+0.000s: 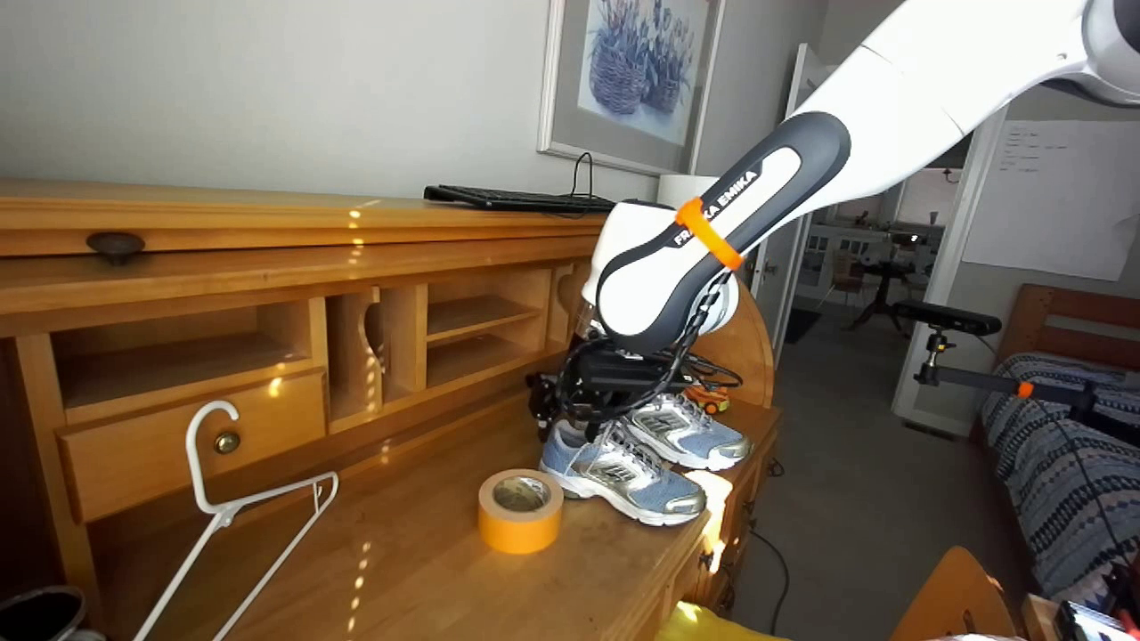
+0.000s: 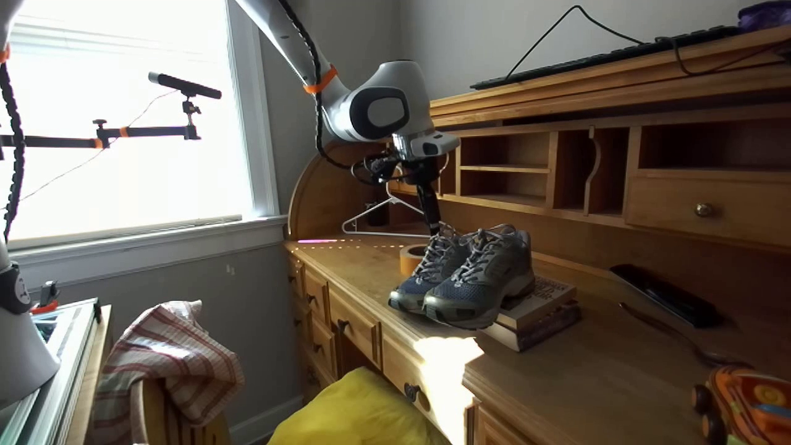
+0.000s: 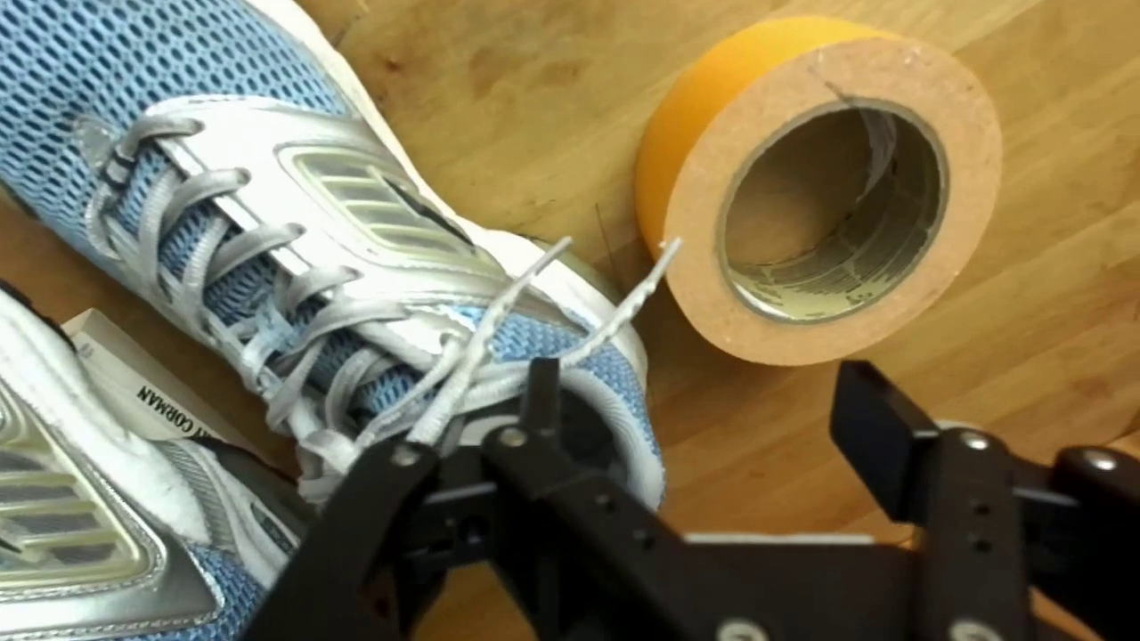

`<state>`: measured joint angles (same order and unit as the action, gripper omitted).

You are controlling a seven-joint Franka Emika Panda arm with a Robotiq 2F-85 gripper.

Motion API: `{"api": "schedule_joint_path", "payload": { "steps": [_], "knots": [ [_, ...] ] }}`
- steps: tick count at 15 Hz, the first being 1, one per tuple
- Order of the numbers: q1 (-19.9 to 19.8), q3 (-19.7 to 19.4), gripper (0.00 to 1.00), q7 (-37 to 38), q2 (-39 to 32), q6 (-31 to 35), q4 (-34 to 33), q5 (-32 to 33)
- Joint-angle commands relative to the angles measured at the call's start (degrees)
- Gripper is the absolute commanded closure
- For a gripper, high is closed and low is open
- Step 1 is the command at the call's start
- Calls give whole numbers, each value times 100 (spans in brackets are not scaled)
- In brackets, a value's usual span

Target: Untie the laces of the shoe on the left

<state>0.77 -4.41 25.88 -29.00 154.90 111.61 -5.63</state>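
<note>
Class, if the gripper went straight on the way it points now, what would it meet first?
Probably the shoe beside the tape, perhaps its laces: in the wrist view, one finger of the open gripper overlaps them. Depth is unclear, so another part could come first.

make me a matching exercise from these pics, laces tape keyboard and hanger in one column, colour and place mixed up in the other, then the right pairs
Column one
1. laces
2. tape
3. keyboard
4. hanger

Column two
a. black, on the top ledge
b. orange-yellow, beside a shoe
c. white, thin-framed
d. pale grey, criss-crossed on a shoe

Right pairs: 1-d, 2-b, 3-a, 4-c
</note>
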Motion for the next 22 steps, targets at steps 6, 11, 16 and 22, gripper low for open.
{"api": "schedule_joint_path", "payload": {
  "steps": [6, 11, 16, 22],
  "knots": [
    [35, 31, 1, 79, -61, -691, -272, -457],
    [67, 42, 0, 132, 50, -1145, -285, -478],
    [74, 9, 0, 74, -138, -1285, -436, -369],
    [160, -148, 0, 131, -398, -1130, -569, -163]
  ]
}}
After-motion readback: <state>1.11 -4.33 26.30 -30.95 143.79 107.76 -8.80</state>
